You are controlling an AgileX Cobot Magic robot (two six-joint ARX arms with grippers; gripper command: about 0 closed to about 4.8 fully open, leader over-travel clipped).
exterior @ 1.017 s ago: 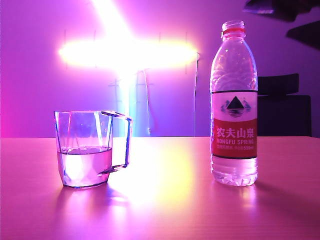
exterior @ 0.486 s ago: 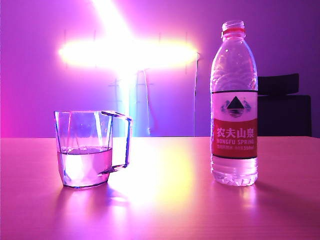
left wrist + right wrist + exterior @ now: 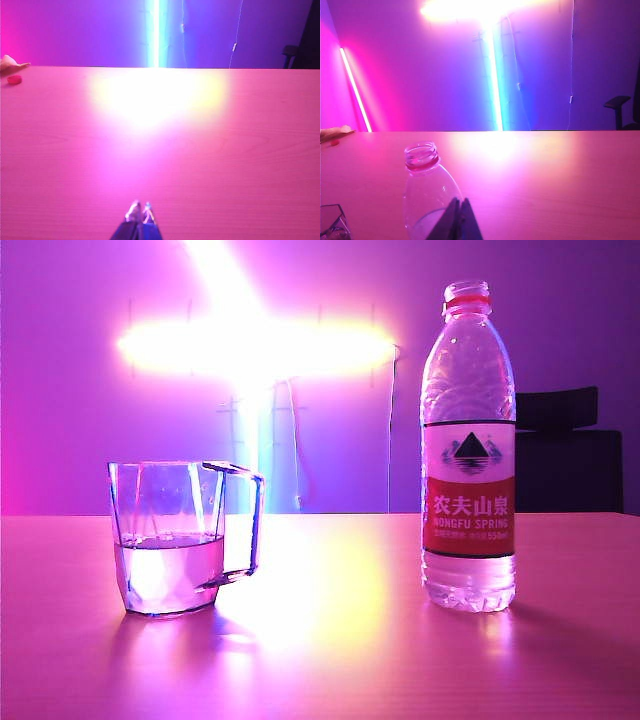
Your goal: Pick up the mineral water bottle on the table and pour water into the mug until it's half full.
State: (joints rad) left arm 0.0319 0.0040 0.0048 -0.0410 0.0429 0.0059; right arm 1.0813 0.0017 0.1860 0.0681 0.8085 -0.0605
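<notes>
On its red label, the mineral water bottle (image 3: 468,450) reads "NONGFU SPRING".

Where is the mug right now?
In the exterior view the mug stands on the table, left side, well apart from the bottle on the right.

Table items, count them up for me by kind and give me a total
Bottles: 1, the open water bottle
Mugs: 1, the clear mug holding water
Loose caps: 1, a small red cap near the far edge
Total: 3
</notes>
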